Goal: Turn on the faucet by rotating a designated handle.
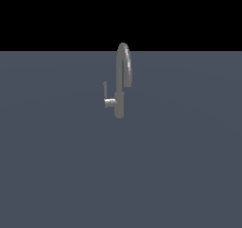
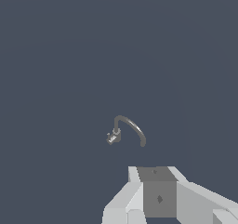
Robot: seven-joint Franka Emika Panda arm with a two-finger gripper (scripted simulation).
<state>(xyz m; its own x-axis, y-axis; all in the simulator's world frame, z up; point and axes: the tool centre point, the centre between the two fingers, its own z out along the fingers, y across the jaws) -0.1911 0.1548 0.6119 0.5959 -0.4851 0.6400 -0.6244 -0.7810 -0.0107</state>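
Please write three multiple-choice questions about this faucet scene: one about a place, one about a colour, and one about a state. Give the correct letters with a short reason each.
1. In the exterior view, on which side of the faucet body is the handle?
A. The exterior view's left
B. The exterior view's right
C. On top of the spout

2. What colour is the faucet?
A. Red
B. Grey metallic
C. Yellow

3. Is the tool touching the faucet?
A. Yes, it is shut on the handle
B. Yes, it presses on the spout
C. No, it is apart from the faucet

Answers:
1 A: the short stub and its thin upright rod stick out on the exterior view's left of the body.
2 B: both views show a grey, shiny body and arched spout.
3 C: in the wrist view bare surface lies between the tool and the small, distant faucet; the exterior view shows no arm near it.
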